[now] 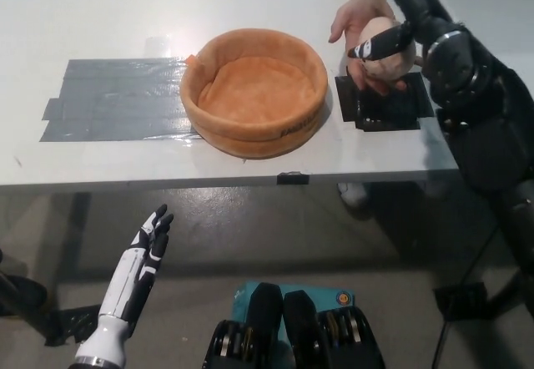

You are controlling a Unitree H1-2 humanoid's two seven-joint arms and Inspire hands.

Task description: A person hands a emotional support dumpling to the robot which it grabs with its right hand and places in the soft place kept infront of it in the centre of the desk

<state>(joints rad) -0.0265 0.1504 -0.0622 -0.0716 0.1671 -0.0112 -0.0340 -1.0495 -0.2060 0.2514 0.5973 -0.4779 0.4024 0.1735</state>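
**Handover: black hand at the dumpling**

While a person's bare hand (360, 20) holds the round, pale beige plush dumpling (385, 52) from the far side, the robot's black right hand (400, 27) lies over the dumpling's top and right side. One black finger with a white band runs across its front face. Fingers (373, 48) are open, not curled around the dumpling or gripping it; the person's palm is under and behind it on the left.

Position of the dumpling: above the black rectangular pad (384, 106) on the right part of the white desk (108, 10), just right of the basket and apart from it.

Round orange soft fabric basket (253, 92) sits at the centre of the desk, near the front edge, with nothing inside. Its left rim overlaps the end of a wide grey tape patch (113, 100) stuck flat on the desk top.

Right arm, black, comes in from the lower right and crosses the desk's right front corner.

White left hand (142, 256) hangs below desk level at lower left, fingers straight and slightly apart, holding nothing, well away from everything on the desk.
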